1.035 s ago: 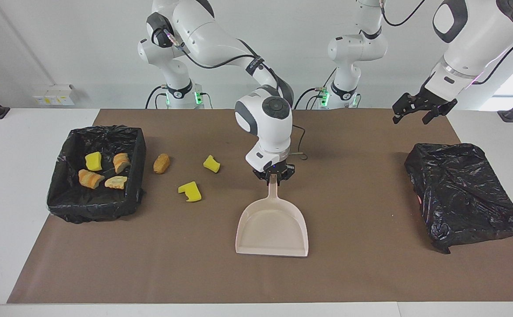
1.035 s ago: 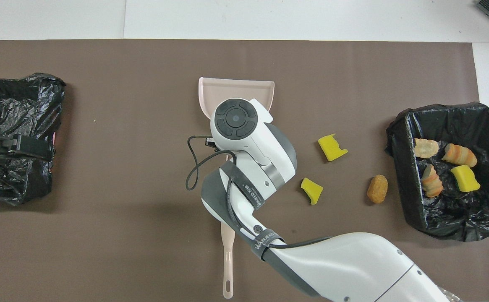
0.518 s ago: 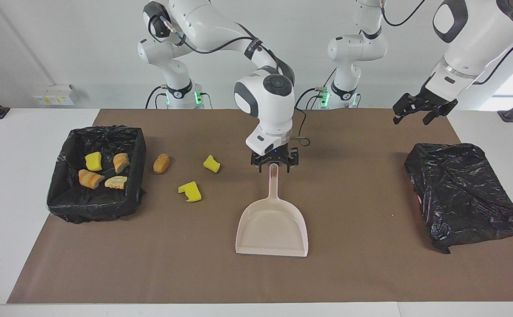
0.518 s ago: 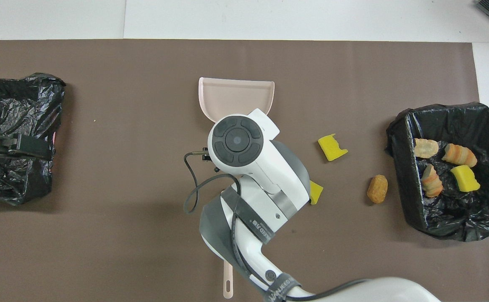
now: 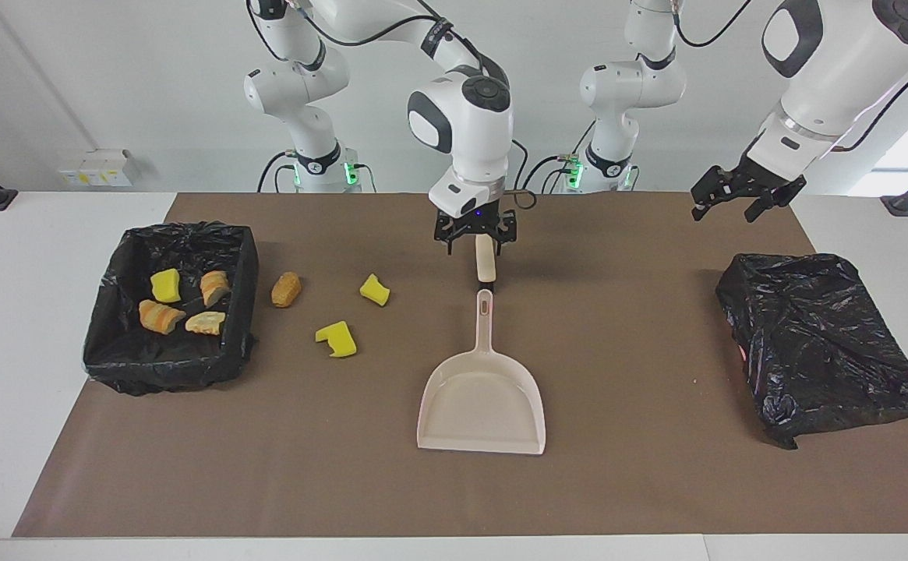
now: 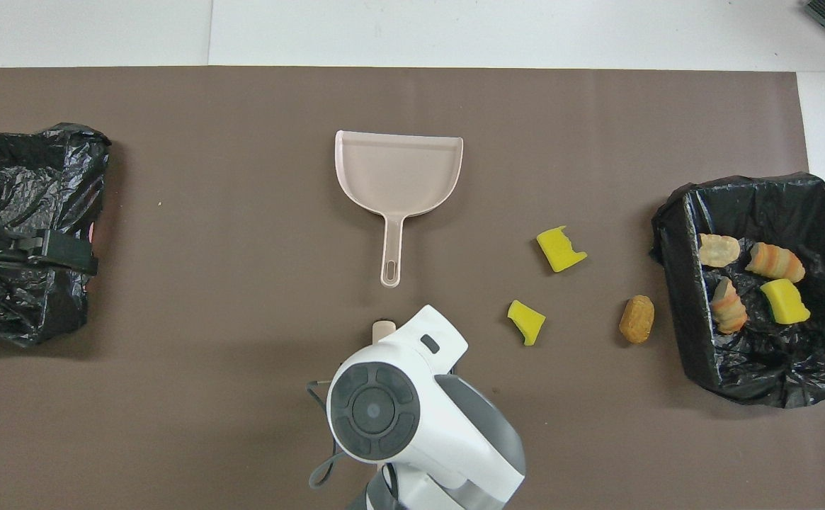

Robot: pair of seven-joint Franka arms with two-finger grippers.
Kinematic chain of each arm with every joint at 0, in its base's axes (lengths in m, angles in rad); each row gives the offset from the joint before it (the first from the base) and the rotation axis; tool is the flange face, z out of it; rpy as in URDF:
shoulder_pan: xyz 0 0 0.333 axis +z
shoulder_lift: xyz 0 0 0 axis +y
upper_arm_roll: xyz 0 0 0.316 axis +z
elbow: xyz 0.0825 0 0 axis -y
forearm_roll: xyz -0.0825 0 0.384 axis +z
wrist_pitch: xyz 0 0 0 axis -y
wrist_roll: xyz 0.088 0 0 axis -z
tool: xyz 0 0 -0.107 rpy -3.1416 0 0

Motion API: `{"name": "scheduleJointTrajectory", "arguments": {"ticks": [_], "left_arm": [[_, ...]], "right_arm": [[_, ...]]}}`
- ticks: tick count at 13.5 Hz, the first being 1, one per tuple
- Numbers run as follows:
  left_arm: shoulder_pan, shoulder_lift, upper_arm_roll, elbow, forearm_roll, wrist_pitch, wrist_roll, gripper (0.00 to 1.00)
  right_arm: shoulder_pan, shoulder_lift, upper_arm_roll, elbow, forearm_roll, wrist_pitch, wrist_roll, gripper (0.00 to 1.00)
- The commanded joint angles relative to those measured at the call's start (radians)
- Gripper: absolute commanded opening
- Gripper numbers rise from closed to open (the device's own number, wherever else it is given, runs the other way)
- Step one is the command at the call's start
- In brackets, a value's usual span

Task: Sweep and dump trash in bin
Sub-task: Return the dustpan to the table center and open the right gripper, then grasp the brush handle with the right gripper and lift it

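Right claw (image 5: 475,243) hangs released above the brown mat, over the beige brush handle (image 5: 485,268) that lies on the surface just nearer to the robots than the dustpan's handle tip. Its fingers stand apart and grasp nothing. In the overhead view the right arm's wrist hides the claw and most of the brush handle.

Dustpan (image 6: 399,173) lies flat at mid-surface, handle pointing toward the robots, pan empty.

Trash location: two yellow sponge chunks (image 5: 336,339) (image 5: 374,290) and one golden-brown lump (image 5: 286,289) lie loose on the mat between the dustpan and the bin, well apart from each other. Bin (image 5: 243,257), lined with black plastic, sits at the right arm's end of the surface and contains one yellow chunk (image 5: 164,285) and three bread-like lumps (image 5: 160,316).

Left claw (image 5: 742,195) waits raised with fingers spread and grasping nothing, over the left arm's end of the surface, above the mat's edge beside a crumpled black bag (image 5: 820,343).
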Motion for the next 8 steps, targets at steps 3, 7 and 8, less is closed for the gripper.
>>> {"name": "scheduleJointTrajectory", "arguments": {"ticks": [3, 7, 8], "left_arm": [[-0.019, -0.019, 0.016, -0.029, 0.013, 0.002, 0.007, 1.0], [-0.019, -0.021, 0.016, -0.037, 0.013, 0.002, 0.009, 1.0], [-0.019, -0.022, 0.016, -0.037, 0.013, -0.002, 0.009, 1.0]], "right_arm": [[0.052, -0.154, -0.001, -0.248, 0.101, 0.158, 0.058, 1.0], [0.096, -0.157, -0.001, -0.303, 0.129, 0.213, 0.069, 0.94], [0.115, -0.144, -0.001, -0.32, 0.129, 0.251, 0.093, 0.93]]}}
